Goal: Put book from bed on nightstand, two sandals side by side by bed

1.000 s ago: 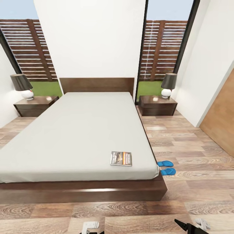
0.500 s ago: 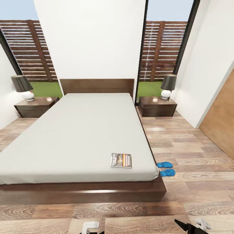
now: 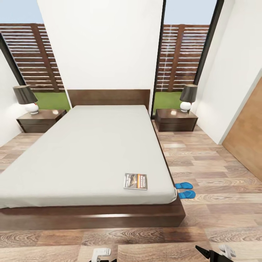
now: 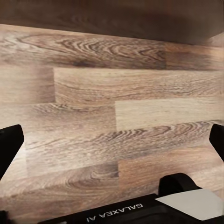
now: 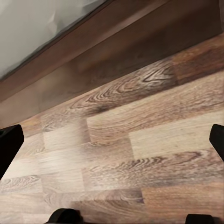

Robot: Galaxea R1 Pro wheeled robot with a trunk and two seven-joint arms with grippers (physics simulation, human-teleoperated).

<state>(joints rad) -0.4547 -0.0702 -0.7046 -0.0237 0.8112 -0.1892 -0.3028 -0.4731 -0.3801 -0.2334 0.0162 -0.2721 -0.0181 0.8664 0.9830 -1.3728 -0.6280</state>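
The book lies flat near the foot-right corner of the grey bed. Two blue sandals lie side by side on the floor against the bed's right side, near that corner. A dark nightstand stands left of the headboard and another nightstand to its right. My left gripper and right gripper peek in at the lower edge of the head view, short of the bed's foot. Over bare planks, the left gripper and right gripper are both open and hold nothing.
Each nightstand carries a lamp. A brown wood wall panel lines the right side. Wood-plank floor runs between the bed and the right wall. The bed's dark frame crosses the right wrist view.
The whole head view has slid slightly downward, so the camera moved. Book, sandals and both grippers keep their places.
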